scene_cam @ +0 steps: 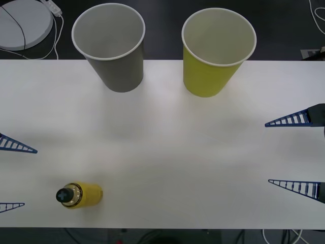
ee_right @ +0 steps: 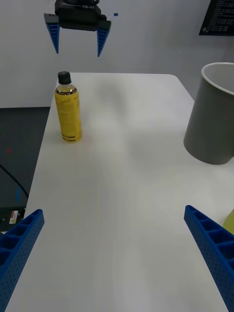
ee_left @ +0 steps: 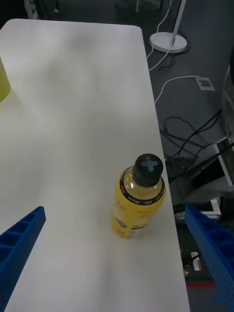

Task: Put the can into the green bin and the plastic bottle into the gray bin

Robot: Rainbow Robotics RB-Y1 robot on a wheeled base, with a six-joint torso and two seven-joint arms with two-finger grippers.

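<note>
The plastic bottle (scene_cam: 78,195) stands upright near the table's front left corner, with a yellow label and black cap; it also shows at the bottle (ee_left: 139,195) and the bottle (ee_right: 68,109). My left gripper (scene_cam: 15,175) hovers open just left of it, not touching, and appears across the table as the left gripper (ee_right: 77,39). At the back stand the gray bin (scene_cam: 109,46) and, to its right, the green bin (scene_cam: 218,51), both upright and showing pale insides. My right gripper (scene_cam: 267,152) is open at the right edge with nothing between its fingers. The can is out of view.
The white table (scene_cam: 167,152) stretches between both arms. A round white stand base (scene_cam: 23,23) with a cable lies on the dark floor beyond the back left corner. Cables and equipment (ee_left: 190,146) sit on the floor past the table edge beside the bottle.
</note>
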